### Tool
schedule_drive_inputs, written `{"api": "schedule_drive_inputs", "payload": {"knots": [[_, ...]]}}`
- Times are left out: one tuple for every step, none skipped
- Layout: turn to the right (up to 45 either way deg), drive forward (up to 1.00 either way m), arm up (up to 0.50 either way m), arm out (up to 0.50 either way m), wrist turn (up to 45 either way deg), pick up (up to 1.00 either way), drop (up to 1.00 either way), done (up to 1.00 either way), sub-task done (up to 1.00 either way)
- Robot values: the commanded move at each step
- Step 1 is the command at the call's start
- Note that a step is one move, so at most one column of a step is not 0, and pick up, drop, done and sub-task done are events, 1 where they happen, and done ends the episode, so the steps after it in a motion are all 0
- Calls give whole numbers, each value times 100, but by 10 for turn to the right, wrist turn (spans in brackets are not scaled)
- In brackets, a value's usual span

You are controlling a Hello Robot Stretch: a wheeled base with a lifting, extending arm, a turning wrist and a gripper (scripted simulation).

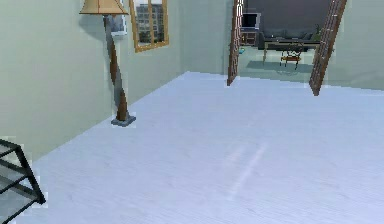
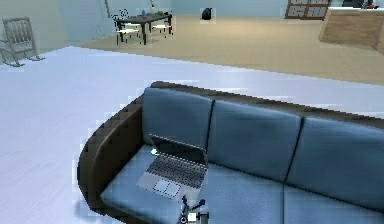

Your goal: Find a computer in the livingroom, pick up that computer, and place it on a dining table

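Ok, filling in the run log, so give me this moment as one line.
laptop: lid up, on sofa seat | gripper: near laptop, hold unclear | table: far off, chairs around

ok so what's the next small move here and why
Probably extend the arm a little farther out. The open laptop lies on the end seat cushion of the sofa, at the arm side view's left, and the pincer appears just short of it at the bottom edge.

Pretty bare room: pale bluish-white floor (image 1: 230,150), plain greenish walls (image 1: 50,70), a tall wooden floor lamp with a tan shade (image 1: 118,80) beside a wood-framed window (image 1: 150,22), and brown double doors (image 1: 234,45) standing open ahead. Off to the side sits a blue-cushioned, brown-framed sofa (image 2: 255,135).
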Motion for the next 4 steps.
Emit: {"api": "schedule_drive_inputs", "payload": {"knots": [[0, 0, 50, 0, 0, 0, 0, 0, 0], [0, 0, 16, 0, 0, 0, 0, 0, 0], [0, 0, 0, 0, -450, 0, 0, 0, 0], [0, 0, 0, 0, -450, 0, 0, 0, 0]]}}
